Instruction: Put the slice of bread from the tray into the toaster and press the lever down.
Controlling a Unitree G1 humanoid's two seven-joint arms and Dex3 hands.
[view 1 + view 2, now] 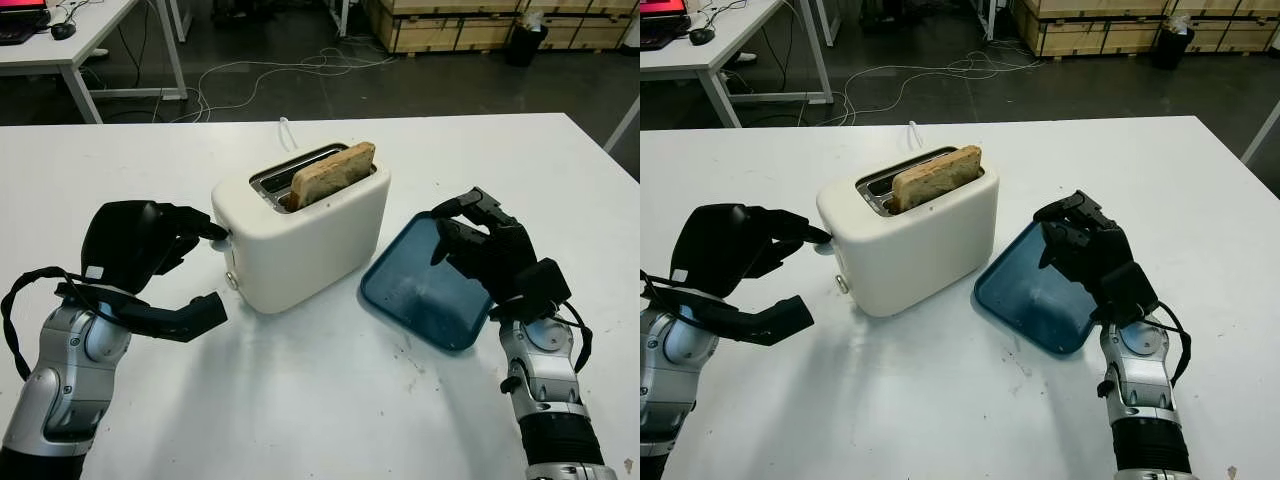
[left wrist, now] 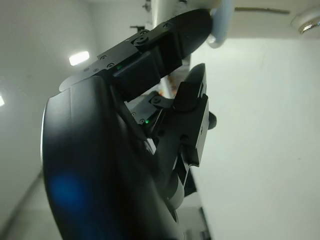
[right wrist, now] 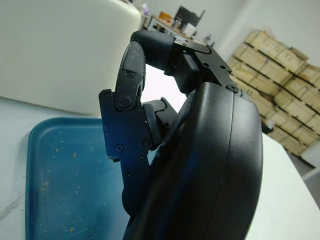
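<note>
Bread [image 1: 333, 173] is standing in the toaster [image 1: 305, 228], no brand readable. The left hand [image 1: 150, 245] is fingering its lever [image 1: 221, 240], gripping nothing. The right hand [image 1: 490, 250], curled and empty, is hovering over the tray [image 1: 420, 290].

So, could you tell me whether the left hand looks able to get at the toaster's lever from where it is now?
Probably yes. The left hand is at the toaster's lever end, one fingertip already at the lever, with nothing between them. The bread stands in the slot; the right hand is over the blue tray.

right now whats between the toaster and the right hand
The blue tray, holding crumbs, lies between the toaster and the right hand, which hangs curled over its far edge; see the left eye view.
</note>
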